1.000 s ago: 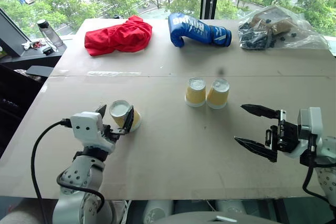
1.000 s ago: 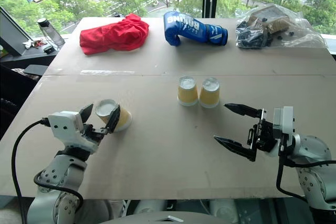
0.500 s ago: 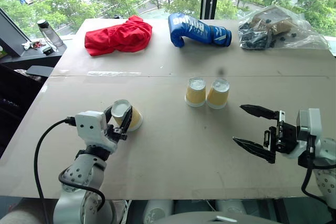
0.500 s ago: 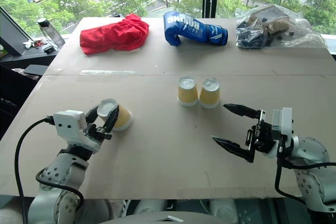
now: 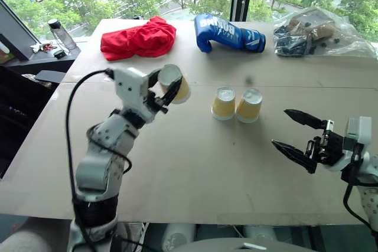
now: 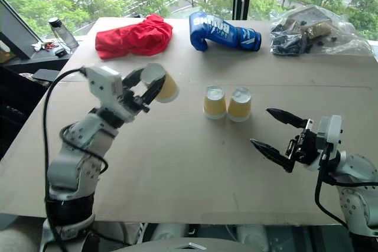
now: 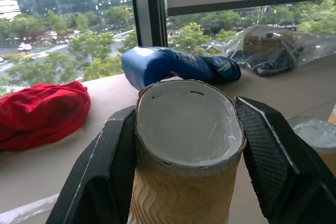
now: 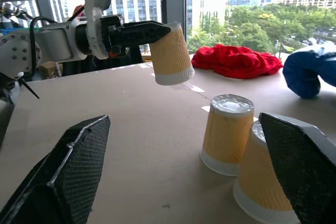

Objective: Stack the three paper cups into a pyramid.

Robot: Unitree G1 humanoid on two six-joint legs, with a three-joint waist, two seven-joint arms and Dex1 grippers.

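A: Left end effector [image 5: 167, 88] is clamped on 1 paper cup [image 5: 175, 83], 1 finger each side. The cup's up off the counter [image 5: 195, 175], tipped slightly, white base up, rim down.

B: And the other 2 cups?

A: Left standing cup [image 5: 223, 103] and right standing cup [image 5: 250, 105] sit upside down on the counter, touching or nearly so, side by side in a row running left to right. They're to the right of the held cup, lower, and a bit nearer the robot.

B: Right end effector?

A: Right end effector [image 5: 297, 139] is spread wide, holding nothing, hovering near the pair on its right, closer to the robot. It's nearer the 2 than the left one is, but the left has the load.

B: So what does the next move hang on?

A: My read: carry the cup right and down to the seam between the 2 bases, and level it w/ rim down first. As it's tilted now it wouldn't seat. A nudge could part the pair.
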